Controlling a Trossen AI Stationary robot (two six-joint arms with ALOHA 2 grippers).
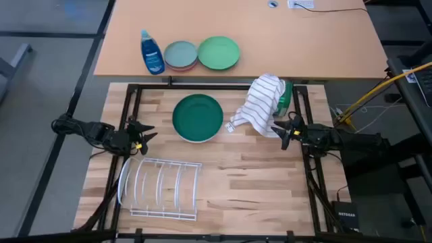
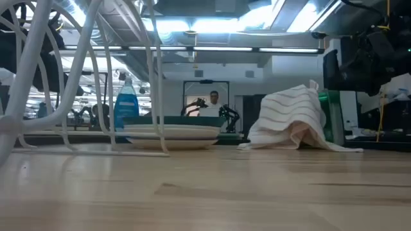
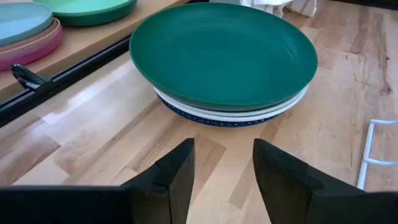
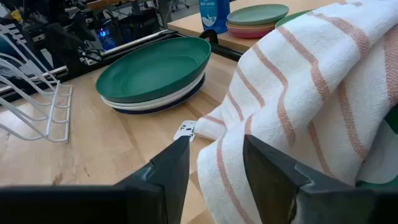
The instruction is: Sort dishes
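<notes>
A stack of dishes [image 1: 197, 118] rests on the wooden table, dark green plate [image 3: 224, 53] on top, white plates under it and a dark blue speckled one [image 3: 208, 118] at the bottom. My left gripper [image 1: 146, 136] hovers open left of the stack, nothing between its fingers [image 3: 222, 168]. My right gripper [image 1: 282, 132] stands open at the right, beside a white striped towel [image 1: 260, 104]; in its wrist view the towel [image 4: 298, 99] lies just ahead of the fingers. Whether they touch it I cannot tell.
A white wire dish rack [image 1: 160, 187] stands at the near left. On the far counter are a blue soap bottle [image 1: 151, 52], a grey-blue plate over a pink one [image 1: 180, 56] and a light green plate [image 1: 219, 52]. A green object [image 1: 283, 98] sits behind the towel.
</notes>
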